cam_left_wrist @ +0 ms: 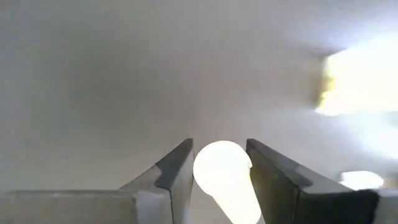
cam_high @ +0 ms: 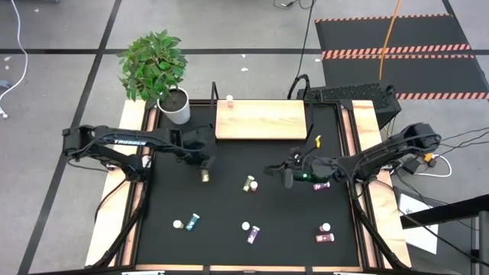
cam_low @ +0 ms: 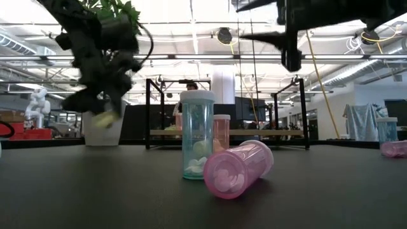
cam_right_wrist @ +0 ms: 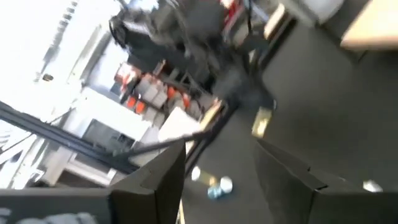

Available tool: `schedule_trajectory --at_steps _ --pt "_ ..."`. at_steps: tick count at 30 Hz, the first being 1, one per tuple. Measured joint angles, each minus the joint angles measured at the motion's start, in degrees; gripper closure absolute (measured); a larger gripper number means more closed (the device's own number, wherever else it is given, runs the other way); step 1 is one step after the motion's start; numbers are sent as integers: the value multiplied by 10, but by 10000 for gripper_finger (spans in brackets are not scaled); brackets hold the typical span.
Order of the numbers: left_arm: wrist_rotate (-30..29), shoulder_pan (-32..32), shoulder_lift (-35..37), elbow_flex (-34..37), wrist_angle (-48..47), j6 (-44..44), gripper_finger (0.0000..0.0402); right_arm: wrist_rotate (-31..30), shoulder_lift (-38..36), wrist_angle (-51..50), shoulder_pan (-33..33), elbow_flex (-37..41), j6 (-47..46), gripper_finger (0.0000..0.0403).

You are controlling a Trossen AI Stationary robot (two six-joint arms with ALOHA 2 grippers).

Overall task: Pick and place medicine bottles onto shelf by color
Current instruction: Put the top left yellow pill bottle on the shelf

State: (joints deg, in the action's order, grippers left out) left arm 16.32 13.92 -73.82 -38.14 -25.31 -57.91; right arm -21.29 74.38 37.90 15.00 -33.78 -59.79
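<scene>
Yellow bottle (cam_high: 205,175): clamped between the left gripper (cam_high: 203,168) fingers, above the black mat, just short of the shelf (cam_high: 260,120).
Pink bottle (cam_high: 229,100): upright on the shelf's far edge.
Right gripper (cam_high: 276,173): fingers parted, holding nothing, mid-table.
Other bottles: scattered across the near mat.

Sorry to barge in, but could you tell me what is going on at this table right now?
The robot is sorting medicine bottles onto the shelf. The left end effector holds a yellow bottle above the mat, near the shelf's left end. The right end effector hangs open and empty over the middle of the table. One pink bottle already stands on the shelf; several others lie scattered on the mat.
</scene>
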Motion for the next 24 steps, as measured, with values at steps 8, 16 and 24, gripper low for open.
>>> schedule_trajectory --at_steps 8,16,24 --pt "-36 -45 6 -1 335 -26 254 106 27 37 -37 0 -4 156" --pt "-165 -96 3 -1 572 32 254 141 18 199 -83 0 55 118" --pt "-249 -124 3 -7 718 148 254 183 23 194 -134 -32 97 115"
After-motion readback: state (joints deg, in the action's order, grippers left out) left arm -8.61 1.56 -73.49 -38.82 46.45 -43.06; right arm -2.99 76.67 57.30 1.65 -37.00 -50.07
